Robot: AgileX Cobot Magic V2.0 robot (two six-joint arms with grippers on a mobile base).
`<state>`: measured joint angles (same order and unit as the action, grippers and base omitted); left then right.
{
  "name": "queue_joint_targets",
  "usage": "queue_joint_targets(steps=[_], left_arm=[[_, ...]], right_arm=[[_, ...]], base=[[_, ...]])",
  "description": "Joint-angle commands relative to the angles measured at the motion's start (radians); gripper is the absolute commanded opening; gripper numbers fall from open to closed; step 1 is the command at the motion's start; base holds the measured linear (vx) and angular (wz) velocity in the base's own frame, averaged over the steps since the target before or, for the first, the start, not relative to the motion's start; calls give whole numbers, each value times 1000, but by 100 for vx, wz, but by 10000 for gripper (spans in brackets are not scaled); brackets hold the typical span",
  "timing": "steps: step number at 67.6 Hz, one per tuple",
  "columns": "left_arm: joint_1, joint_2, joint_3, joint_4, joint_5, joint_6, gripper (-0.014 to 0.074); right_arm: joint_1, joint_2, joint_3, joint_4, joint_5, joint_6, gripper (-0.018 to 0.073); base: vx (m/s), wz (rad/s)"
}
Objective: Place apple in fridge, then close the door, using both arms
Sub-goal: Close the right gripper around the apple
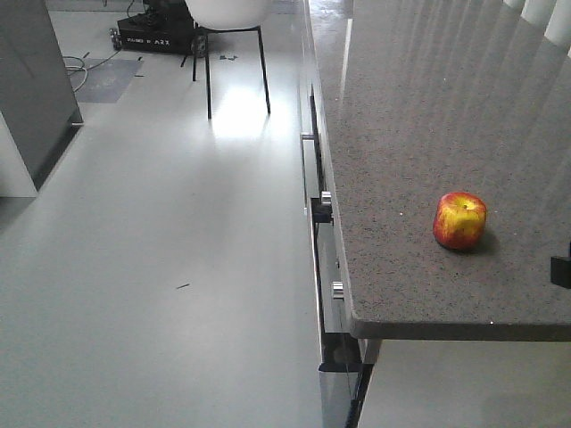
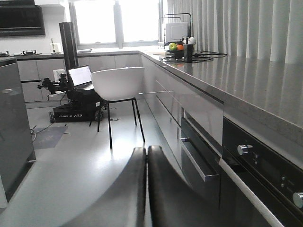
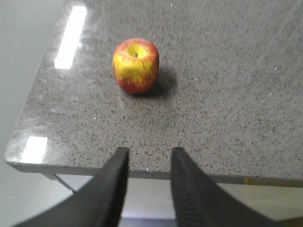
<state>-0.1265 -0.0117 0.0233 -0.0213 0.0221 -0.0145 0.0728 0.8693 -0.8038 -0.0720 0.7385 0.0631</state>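
Your right gripper [image 3: 149,156] sits closest in its wrist view, its two black fingers [image 3: 116,184] parted with nothing between them, hovering over the near edge of the grey stone counter [image 3: 227,94]. Ahead of it, apart from the fingers, the apple [image 3: 136,65] stands upright on that counter, dimple up, close to the corner; you can see it there from the front view too [image 1: 460,220]. Your left gripper [image 2: 147,158] is clenched, pads pressed together on nothing, pointing along the floor beside the oven knobs [image 2: 244,149] toward a white chair [image 2: 117,82].
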Motion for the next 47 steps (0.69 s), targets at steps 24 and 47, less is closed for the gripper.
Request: queue_joint_targets(steps=[24, 47], left_arm=[[-4, -14, 13, -1, -73, -5, -6], [-4, -14, 13, -1, -73, -5, -6]], right_arm=[[-3, 352, -186, 6, -40, -9, 707], [-3, 624, -378, 34, -28, -29, 700]], base=[[0, 0], [0, 0]])
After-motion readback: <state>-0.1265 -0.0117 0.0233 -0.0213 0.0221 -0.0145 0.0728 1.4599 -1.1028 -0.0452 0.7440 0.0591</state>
